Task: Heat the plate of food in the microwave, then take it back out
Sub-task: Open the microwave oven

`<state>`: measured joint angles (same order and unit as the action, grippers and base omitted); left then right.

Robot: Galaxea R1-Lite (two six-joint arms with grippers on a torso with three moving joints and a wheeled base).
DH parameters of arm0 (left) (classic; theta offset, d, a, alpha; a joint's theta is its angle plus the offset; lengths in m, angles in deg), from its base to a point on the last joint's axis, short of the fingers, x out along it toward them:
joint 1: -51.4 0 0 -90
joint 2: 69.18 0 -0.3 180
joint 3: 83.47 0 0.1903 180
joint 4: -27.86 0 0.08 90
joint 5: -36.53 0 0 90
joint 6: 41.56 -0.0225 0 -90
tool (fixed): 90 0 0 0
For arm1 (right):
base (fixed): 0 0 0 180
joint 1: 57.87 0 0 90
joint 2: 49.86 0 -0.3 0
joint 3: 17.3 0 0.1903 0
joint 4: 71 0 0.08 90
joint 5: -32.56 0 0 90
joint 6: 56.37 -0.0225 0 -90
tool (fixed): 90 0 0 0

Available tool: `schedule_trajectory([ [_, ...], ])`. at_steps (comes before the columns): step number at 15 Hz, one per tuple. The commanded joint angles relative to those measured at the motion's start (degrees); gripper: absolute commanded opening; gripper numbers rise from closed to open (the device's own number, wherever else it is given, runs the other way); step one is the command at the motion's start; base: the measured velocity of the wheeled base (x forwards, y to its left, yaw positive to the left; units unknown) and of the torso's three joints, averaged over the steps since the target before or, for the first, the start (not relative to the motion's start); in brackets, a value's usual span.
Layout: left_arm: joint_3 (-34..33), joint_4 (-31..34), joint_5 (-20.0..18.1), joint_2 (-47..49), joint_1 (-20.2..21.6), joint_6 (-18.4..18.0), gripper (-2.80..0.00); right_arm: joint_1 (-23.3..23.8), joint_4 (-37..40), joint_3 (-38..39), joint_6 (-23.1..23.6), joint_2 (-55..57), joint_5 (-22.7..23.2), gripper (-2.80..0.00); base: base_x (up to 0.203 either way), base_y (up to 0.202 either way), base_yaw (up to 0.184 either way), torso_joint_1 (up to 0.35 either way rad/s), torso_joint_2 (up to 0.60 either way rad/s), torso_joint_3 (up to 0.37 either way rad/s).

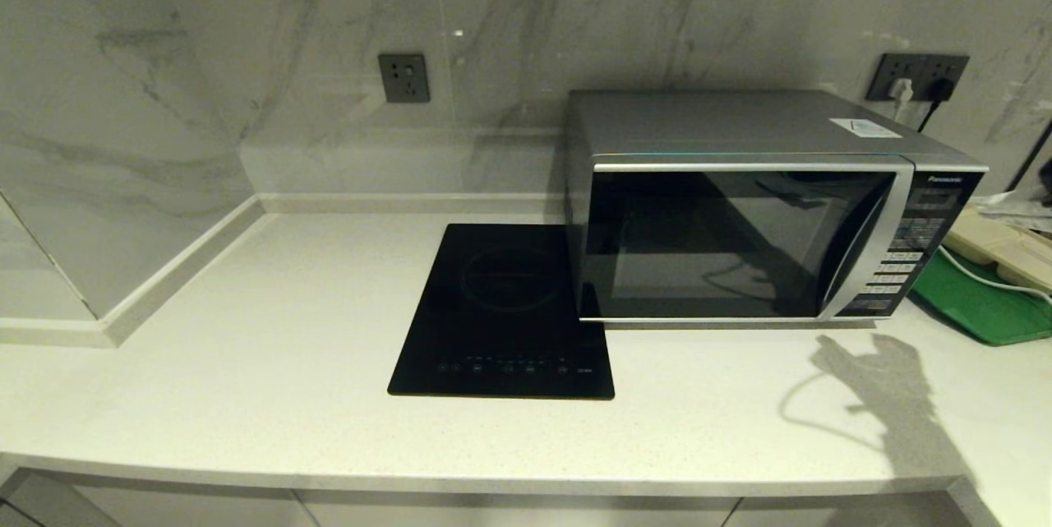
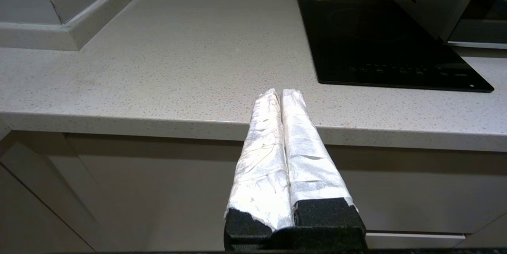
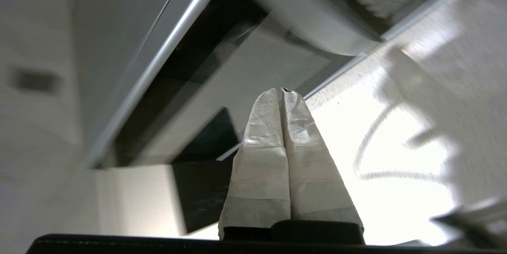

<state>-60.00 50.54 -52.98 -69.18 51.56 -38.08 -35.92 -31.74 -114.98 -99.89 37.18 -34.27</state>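
The silver Panasonic microwave point(image 1: 740, 206) stands at the back right of the counter with its dark glass door closed. Its door also fills the upper part of the right wrist view point(image 3: 222, 63), tilted. The lavender plate of food is out of view. My right gripper point(image 3: 282, 92) is shut and empty, in front of the microwave's lower edge; only its shadow point(image 1: 888, 395) shows in the head view. My left gripper point(image 2: 280, 93) is shut and empty, just off the counter's front edge, left of the hob.
A flat black induction hob point(image 1: 505, 313) lies left of the microwave, partly under its corner. A green tray point(image 1: 978, 301) with a cream compartment tray point(image 1: 998, 247) sits right of the microwave. Wall sockets point(image 1: 403, 77) are behind. A marble wall step point(image 1: 123, 247) bounds the counter's left.
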Motion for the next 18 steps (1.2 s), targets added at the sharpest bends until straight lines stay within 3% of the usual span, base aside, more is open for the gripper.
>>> schedule_trajectory([
  [1, 0.0, 0.0, 0.0, 0.0, 0.0, 0.0, -2.8, 13.6, 1.5, 2.1, -2.1, 1.6, 14.9, -2.8, 0.0, 0.0, 0.0, 0.0, 0.0, 0.0],
  [3, 0.0, 0.0, 0.0, 0.0, 0.0, 0.0, -2.8, 20.2, 2.7, 4.0, -1.1, 9.5, 24.0, -2.8, 0.0, 0.0, 0.0, 0.0, 0.0, 0.0],
  [4, 0.0, 0.0, 0.0, 0.0, 0.0, 0.0, -2.8, 21.9, 3.1, 5.0, 1.5, 13.8, 26.3, -2.8, 0.0, 0.0, 0.0, 0.0, 0.0, 0.0],
  [5, 0.0, 0.0, 0.0, 0.0, 0.0, 0.0, -2.8, 22.8, 3.4, 6.4, 5.5, 17.6, 27.7, -2.8, 0.0, 0.0, 0.0, 0.0, 0.0, 0.0],
  [7, 0.0, 0.0, 0.0, 0.0, 0.0, 0.0, -2.8, 23.7, 3.7, 9.3, 17.8, 24.4, 29.4, -2.8, 0.0, 0.0, 0.0, 0.0, 0.0, 0.0],
  [9, 0.0, 0.0, 0.0, 0.0, 0.0, 0.0, -2.8, 23.0, 3.7, 8.7, 23.4, 28.9, 30.0, -2.8, 0.0, 0.0, 0.0, 0.0, 0.0, 0.0],
  [13, 0.0, 0.0, 0.0, 0.0, 0.0, 0.0, -2.8, 22.5, 3.6, 0.9, 27.6, 36.1, 30.1, -2.8, 0.0, 0.0, 0.0, 0.0, 0.0, 0.0],
  [18, 0.0, 0.0, 0.0, 0.0, 0.0, 0.0, -2.8, 21.4, 3.8, -9.9, 27.8, 43.5, 30.3, -2.8, 0.0, 0.0, 0.0, 0.0, 0.0, 0.0],
])
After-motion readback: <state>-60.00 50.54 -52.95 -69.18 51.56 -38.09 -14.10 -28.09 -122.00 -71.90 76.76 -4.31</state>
